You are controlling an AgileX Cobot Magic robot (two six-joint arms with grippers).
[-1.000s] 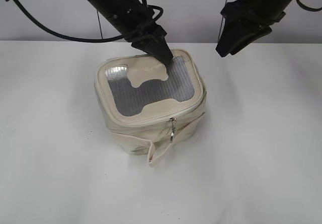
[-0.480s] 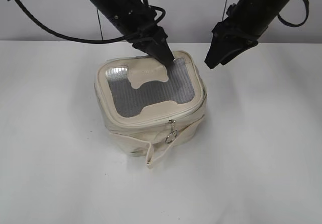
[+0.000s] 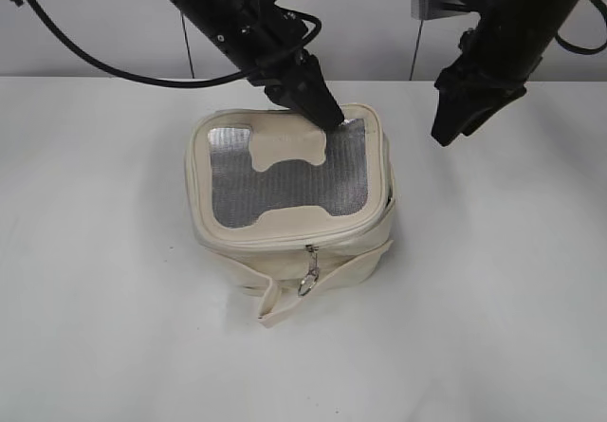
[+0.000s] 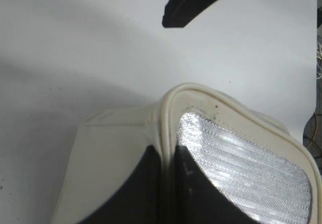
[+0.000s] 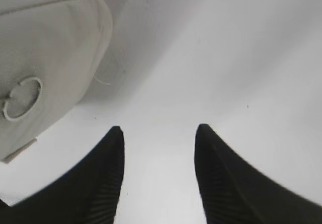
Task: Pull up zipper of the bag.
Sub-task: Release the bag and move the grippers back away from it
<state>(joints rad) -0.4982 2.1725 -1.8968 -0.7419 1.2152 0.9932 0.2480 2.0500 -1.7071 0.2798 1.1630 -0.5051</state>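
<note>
The zipper pull [image 3: 308, 276] hangs on the near face of the bag [image 3: 289, 204], its ring resting just above the flat strap [image 3: 285, 294] (all well short of either arm's fingers). The bag sits on the white table [image 3: 114, 327]. At the bag's far edge, the left gripper [image 3: 322, 111] pinches the lid rim [image 4: 168, 133]: one finger [image 4: 136, 194] presses the outside wall, the other lies on the mesh panel [image 4: 241, 158], so the fingers are closed on the rim with only its thickness between them. To the right of the bag, the right gripper [image 3: 448, 128] hangs above the table, apart from the fabric. Its fingers [image 5: 100, 183] stand spread with bare table between them, gripping nothing. The zipper pull's ring [image 5: 21, 98] on the bag's near face lies well left of those fingertips.
</note>
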